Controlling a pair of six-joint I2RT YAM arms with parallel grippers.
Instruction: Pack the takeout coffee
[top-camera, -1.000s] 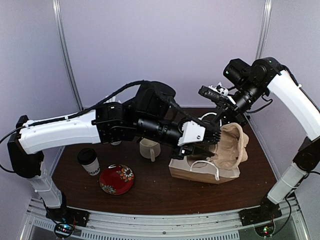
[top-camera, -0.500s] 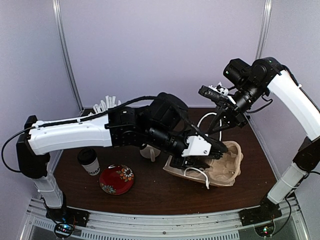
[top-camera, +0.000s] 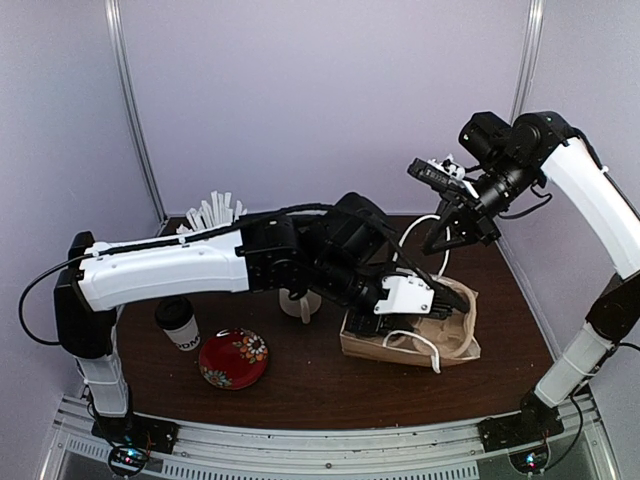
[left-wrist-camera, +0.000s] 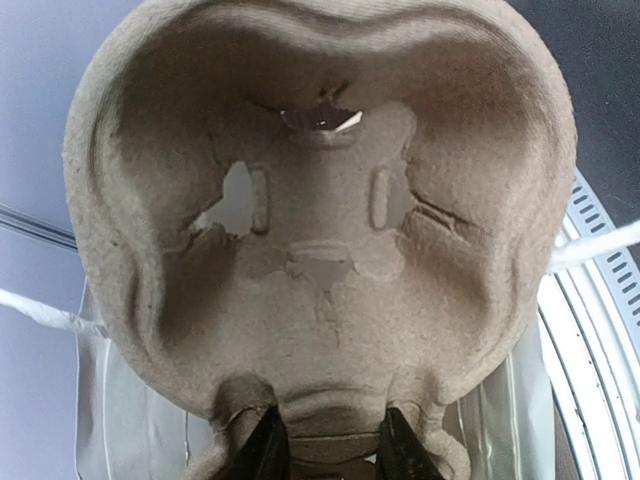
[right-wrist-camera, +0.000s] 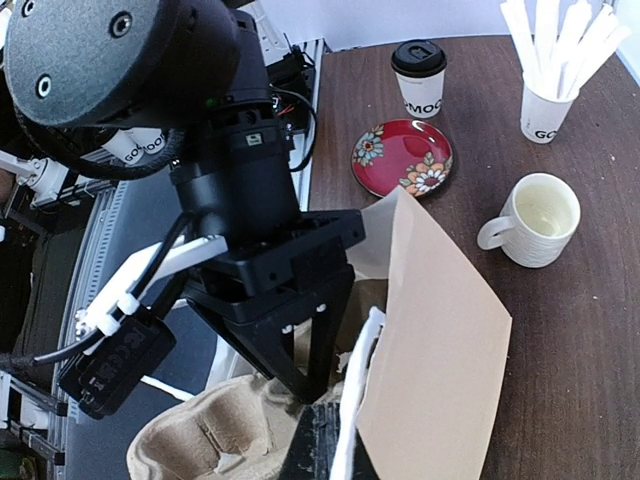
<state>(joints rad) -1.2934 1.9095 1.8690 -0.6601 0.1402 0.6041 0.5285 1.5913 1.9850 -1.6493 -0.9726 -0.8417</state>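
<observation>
The takeout coffee (top-camera: 179, 322), a white paper cup with black lettering and a black lid, stands at the table's left; it is at the top of the right wrist view (right-wrist-camera: 418, 76). My left gripper (top-camera: 440, 300) is shut on the rim of a pulp cup carrier (left-wrist-camera: 320, 190), which lies down inside the open brown paper bag (top-camera: 380, 347). Both fingers (left-wrist-camera: 268, 450) pinch the carrier's near edge. My right gripper (top-camera: 440, 240) hovers above the bag's far side, shut on its white handle (right-wrist-camera: 358, 385), holding the bag wall (right-wrist-camera: 430, 340) up.
A red flowered plate (top-camera: 233, 358) lies near the front left. Behind the left arm a white mug (top-camera: 300, 302) partly shows. A paper cup of white straws (top-camera: 214, 214) stands at the back left. Purple walls close in the table on three sides.
My left arm swung the carrier down from upright at the bag's right end until it lies inside the bag. The right gripper rose slightly with the handle.
</observation>
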